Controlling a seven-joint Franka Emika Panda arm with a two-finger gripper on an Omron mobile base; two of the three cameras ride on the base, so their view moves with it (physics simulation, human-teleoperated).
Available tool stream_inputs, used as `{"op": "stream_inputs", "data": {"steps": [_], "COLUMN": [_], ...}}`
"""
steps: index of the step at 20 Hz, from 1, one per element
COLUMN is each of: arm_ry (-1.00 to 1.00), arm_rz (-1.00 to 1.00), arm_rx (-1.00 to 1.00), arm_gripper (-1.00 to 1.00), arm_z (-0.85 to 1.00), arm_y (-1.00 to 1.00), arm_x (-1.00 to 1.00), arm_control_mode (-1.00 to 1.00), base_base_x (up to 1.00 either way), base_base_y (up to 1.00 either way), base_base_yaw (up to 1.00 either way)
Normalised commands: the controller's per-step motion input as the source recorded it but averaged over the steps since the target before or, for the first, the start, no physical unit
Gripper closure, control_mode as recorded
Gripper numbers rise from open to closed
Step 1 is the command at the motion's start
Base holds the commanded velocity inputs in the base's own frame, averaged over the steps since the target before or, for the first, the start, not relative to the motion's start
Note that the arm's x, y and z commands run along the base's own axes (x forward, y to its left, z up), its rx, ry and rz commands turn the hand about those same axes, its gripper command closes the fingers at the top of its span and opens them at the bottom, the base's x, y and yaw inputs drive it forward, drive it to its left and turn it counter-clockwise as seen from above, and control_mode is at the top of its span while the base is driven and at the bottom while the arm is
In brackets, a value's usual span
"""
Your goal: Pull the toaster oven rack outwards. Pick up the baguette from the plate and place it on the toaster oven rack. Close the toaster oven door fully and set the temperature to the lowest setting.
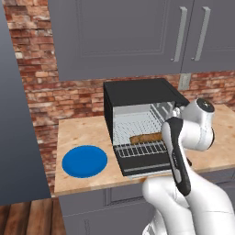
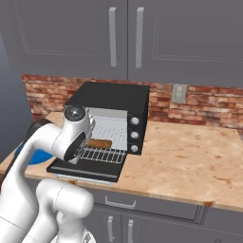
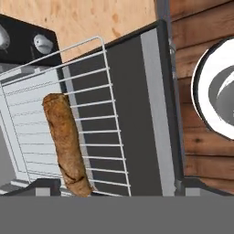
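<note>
The black toaster oven [image 1: 137,92] stands on the counter with its door [image 1: 142,164] dropped flat. The silver rack [image 3: 98,114] is slid out over the door [image 3: 137,114]. The brown baguette [image 3: 66,141] lies on the rack, also seen as baguette [image 1: 146,137] and baguette [image 2: 99,143]. My gripper [image 3: 121,189] hangs just above the rack's front, open, fingertips [image 3: 43,186] wide apart, with the baguette's near end close to the left one. The blue plate [image 1: 85,161] sits bare to the oven's left. Small knobs [image 2: 134,135] run down the oven's right strip.
Grey wall cabinets [image 1: 137,32] hang over the oven, against a brick wall [image 2: 199,102] with an outlet [image 2: 179,93]. The wooden counter [image 2: 190,161] stretches wide to the oven's right. A silver bar handle [image 3: 153,109] edges the door's front, beyond the counter's edge.
</note>
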Motion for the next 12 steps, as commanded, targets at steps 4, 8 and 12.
{"op": "stream_inputs", "data": {"steps": [4, 8, 12], "arm_ry": [0.39, 0.43, 0.34], "arm_rz": [0.05, 0.22, 0.35], "arm_rx": [0.0, -0.02, -0.07], "arm_gripper": [-1.0, -1.0, -1.0], "arm_z": [0.0, -0.04, -0.15], "arm_y": [-0.47, -0.52, -0.52], "arm_x": [-0.42, -0.22, -0.06], "arm_control_mode": [-1.0, -1.0, -1.0], "base_base_x": [0.0, 0.0, 0.0], "base_base_y": [0.0, 0.0, 0.0], "base_base_yaw": [0.0, 0.0, 0.0]}}
